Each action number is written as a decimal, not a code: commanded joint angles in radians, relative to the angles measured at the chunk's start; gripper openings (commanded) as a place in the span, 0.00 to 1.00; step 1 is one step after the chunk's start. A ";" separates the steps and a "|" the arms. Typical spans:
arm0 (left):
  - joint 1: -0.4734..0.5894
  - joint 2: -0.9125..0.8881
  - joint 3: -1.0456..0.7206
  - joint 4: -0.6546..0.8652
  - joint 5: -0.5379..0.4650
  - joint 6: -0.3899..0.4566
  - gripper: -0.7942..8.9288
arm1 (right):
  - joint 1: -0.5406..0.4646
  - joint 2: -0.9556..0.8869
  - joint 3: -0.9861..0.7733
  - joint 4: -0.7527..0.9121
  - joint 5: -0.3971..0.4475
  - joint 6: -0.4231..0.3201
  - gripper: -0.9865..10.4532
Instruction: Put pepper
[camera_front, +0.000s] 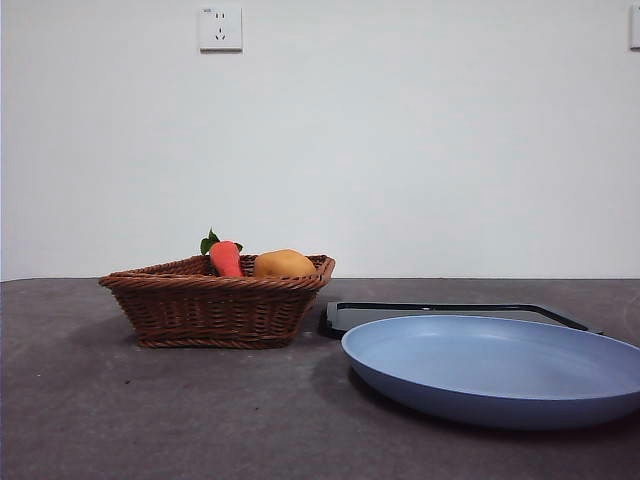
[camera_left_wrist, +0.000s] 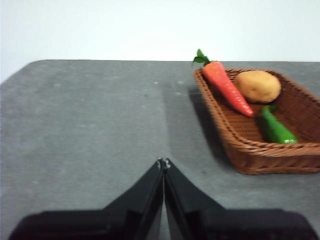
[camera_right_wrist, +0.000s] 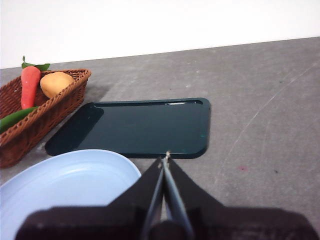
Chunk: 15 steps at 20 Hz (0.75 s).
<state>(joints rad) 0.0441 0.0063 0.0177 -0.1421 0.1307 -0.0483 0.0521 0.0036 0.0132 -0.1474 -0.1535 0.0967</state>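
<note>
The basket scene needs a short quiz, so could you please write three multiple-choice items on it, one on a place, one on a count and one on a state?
1. Where does the pepper lie?
A. in the wicker basket
B. on the blue plate
C. on the dark tray

2. How many items are in the basket?
A. one
B. two
C. three

3. How do the jaws of the left gripper stand?
A. wide open
B. shut, holding nothing
C. shut on the carrot

Answers: 1 A, it rests inside the basket beside the carrot. 2 C, carrot, yellow-orange fruit and pepper. 3 B, the tips meet over bare table.
</note>
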 joint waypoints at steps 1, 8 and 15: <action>0.003 -0.003 -0.010 0.010 0.037 -0.086 0.09 | 0.003 -0.004 -0.005 0.011 -0.003 0.094 0.10; 0.003 -0.003 -0.008 0.022 0.128 -0.270 0.09 | 0.003 -0.003 0.010 0.011 -0.008 0.285 0.09; 0.003 -0.002 0.068 -0.035 0.168 -0.346 0.09 | 0.003 0.071 0.124 0.010 -0.071 0.340 0.09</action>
<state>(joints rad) 0.0441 0.0071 0.0635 -0.1879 0.2951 -0.3691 0.0528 0.0746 0.1192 -0.1513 -0.2195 0.4156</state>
